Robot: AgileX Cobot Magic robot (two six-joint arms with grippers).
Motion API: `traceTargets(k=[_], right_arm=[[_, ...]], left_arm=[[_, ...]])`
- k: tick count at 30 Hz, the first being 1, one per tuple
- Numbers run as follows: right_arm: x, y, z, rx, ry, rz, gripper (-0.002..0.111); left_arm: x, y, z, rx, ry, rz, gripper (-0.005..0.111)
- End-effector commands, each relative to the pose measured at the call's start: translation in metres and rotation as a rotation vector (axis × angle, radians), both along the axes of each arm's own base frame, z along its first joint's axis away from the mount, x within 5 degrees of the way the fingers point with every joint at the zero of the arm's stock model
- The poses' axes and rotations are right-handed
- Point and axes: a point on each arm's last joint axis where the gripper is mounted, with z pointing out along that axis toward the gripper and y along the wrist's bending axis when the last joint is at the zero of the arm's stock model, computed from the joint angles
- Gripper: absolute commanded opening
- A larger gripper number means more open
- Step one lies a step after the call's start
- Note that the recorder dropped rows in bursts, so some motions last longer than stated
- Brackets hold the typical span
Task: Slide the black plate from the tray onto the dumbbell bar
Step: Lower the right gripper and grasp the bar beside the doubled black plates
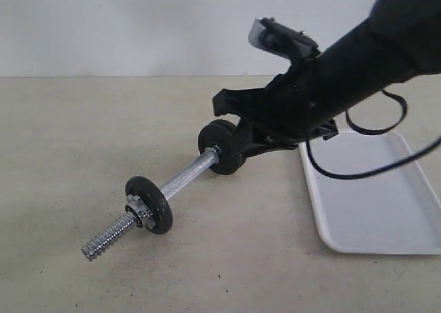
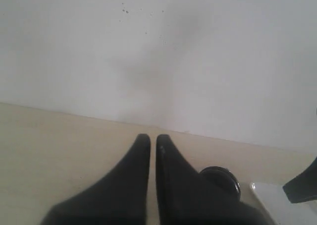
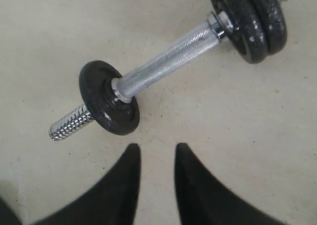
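Note:
The dumbbell bar [image 1: 186, 175] [image 3: 168, 61] lies on the table. The black plate [image 1: 213, 137] [image 3: 109, 98] sits on the bar by its near threaded end. Two more black discs [image 1: 153, 204] [image 3: 252, 19] with a chrome collar nut [image 1: 138, 206] sit at the bar's far end. My right gripper [image 1: 241, 144] [image 3: 156, 150] is open just beside the black plate, with nothing between its fingers. My left gripper [image 2: 153, 138] is shut and empty; it does not show in the exterior view. The white tray [image 1: 372, 203] [image 2: 265, 197] lies at the right with nothing on it.
The right arm reaches in from the upper right, with its cable looping over the tray's back edge. In the left wrist view a black disc [image 2: 223, 180] shows behind one finger. A white wall stands behind the beige table.

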Motion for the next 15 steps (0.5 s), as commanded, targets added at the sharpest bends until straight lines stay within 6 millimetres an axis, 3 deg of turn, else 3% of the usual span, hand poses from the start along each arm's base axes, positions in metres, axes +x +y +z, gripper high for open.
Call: traceTargets(k=[1, 3, 9, 15], right_arm=[[0.023, 0.018, -0.016, -0.019, 0.183, -0.024, 0.065], [0.036, 0.025, -0.023, -0.004, 0.257, -0.1, 0.081], [0.056, 0.057, -0.037, 0.021, 0.338, -0.314, 0.069], [0.062, 0.079, -0.053, -0.009, 0.321, -0.502, 0.069]], left_arm=[[0.001, 0.002, -0.001, -0.011, -0.014, 0.021, 0.004], [0.001, 0.002, -0.001, -0.011, -0.016, 0.022, 0.004], [0.001, 0.002, 0.0, -0.012, -0.02, 0.025, 0.004], [0.001, 0.002, 0.0, -0.012, -0.02, 0.025, 0.004]])
